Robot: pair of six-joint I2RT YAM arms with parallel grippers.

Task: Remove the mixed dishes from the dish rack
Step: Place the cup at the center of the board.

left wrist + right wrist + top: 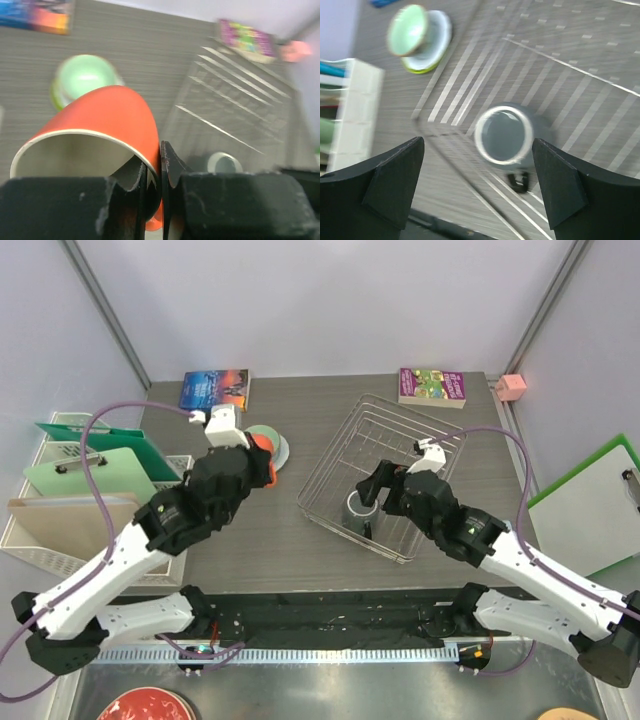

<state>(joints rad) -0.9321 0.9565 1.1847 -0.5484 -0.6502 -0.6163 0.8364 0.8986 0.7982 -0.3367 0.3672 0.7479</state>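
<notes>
My left gripper (161,170) is shut on the wall of the orange mug (100,120), one finger inside and one outside, and holds it tilted above the table. From the top, the mug (262,447) hangs over the stack left of the rack. That stack is the mint bowl (82,77) on the light grey plate (437,37) and the lime plate (417,67). The wire dish rack (420,435) holds only the grey mug (503,135), upright by the middle of its near side. My right gripper (477,185) is open above that mug, its fingers (395,180) wide apart.
White file trays (60,540) with green clipboards (90,470) stand at the left edge. Books lie at the back left (215,390) and back right (432,386), next to a pink block (511,387). A white board (590,505) is on the right. A red plate (145,705) is at the bottom.
</notes>
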